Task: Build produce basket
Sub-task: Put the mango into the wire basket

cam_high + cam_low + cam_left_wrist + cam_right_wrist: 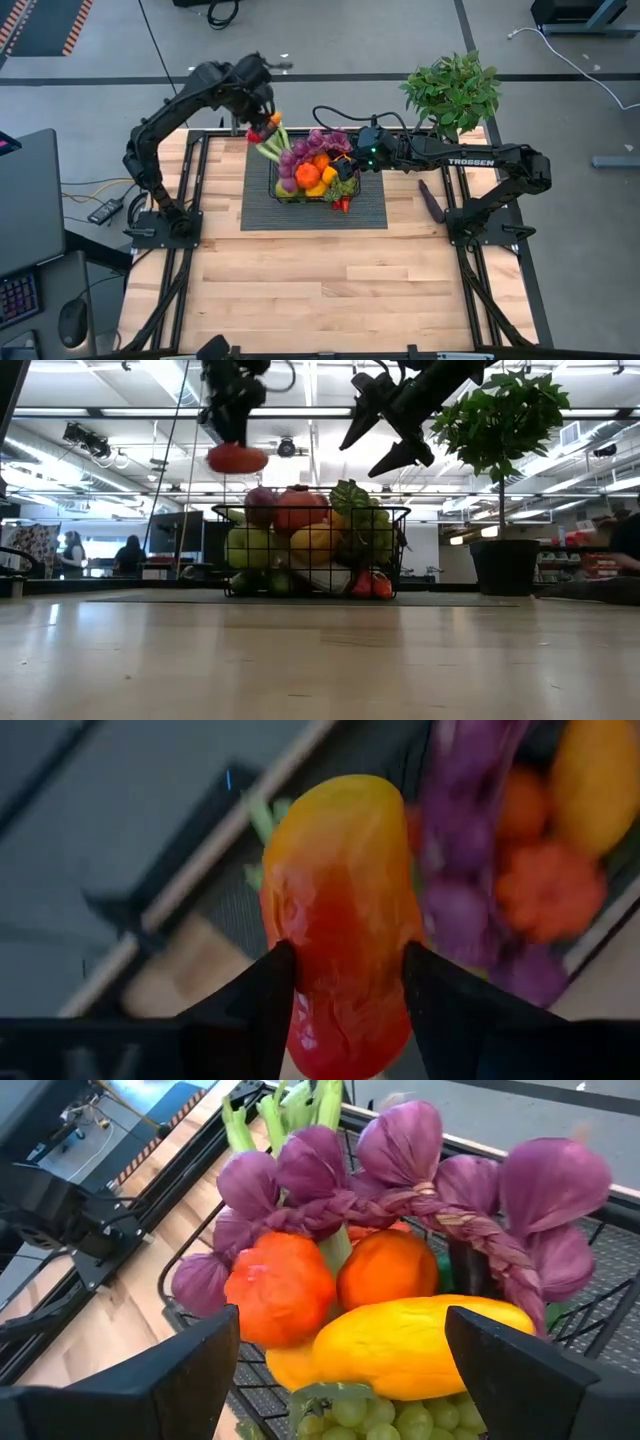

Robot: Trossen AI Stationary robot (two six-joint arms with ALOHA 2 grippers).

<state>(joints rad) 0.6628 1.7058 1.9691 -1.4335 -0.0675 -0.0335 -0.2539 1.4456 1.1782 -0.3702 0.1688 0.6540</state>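
A red-to-yellow toy pepper (pixel 340 910), partly hidden overhead, is seen clamped by the left gripper (pixel 345 985) in its wrist view, while the right gripper (pixel 340 1370) is held jaws apart over the black wire-mesh basket (pixel 310 550).

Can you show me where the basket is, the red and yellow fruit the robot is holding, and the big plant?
basket (pixel 400 550): low view, right wire side.
red and yellow fruit (pixel 340 890): left wrist view, middle of the fruit, above the left hand's fingers.
potted plant (pixel 452 92): high view, leaves.

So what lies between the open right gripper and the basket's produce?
Nothing. In the low view the right gripper hangs open above the basket, only air between. Its wrist view looks past bare fingers straight at the produce.
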